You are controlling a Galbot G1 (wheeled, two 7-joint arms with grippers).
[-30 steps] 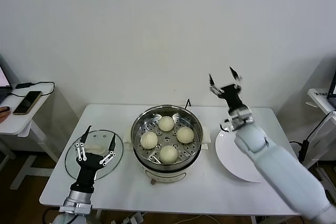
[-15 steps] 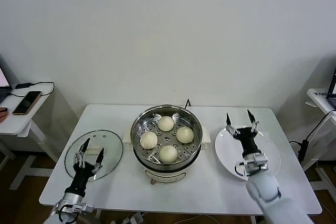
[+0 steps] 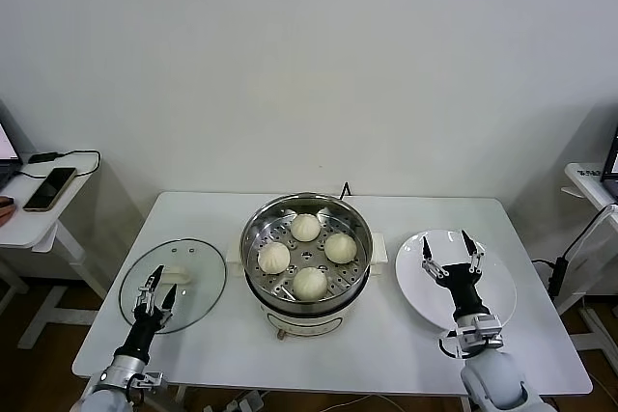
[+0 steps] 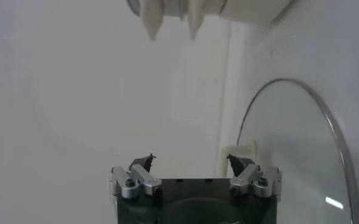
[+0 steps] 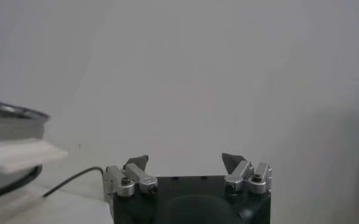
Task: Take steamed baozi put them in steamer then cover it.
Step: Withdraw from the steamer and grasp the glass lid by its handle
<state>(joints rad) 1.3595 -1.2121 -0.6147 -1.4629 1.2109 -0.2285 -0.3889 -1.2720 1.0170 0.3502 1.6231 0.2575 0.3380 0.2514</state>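
Several cream-white baozi lie on the perforated tray inside the shiny steamer at the table's middle. The glass cover with its cream bar handle lies flat on the table to the steamer's left; it also shows in the left wrist view. My left gripper is open and empty, over the cover's middle; it also shows in the left wrist view. My right gripper is open and empty, over the white plate; it also shows in the right wrist view.
An empty white plate lies right of the steamer. A side table with a phone stands at the far left. The steamer's black cord runs behind it. The wall is close behind the table.
Both arms have come down low toward the table's near edge. My right gripper dropped from high beside the steamer to over the plate; my left gripper drew back to over the cover's middle.
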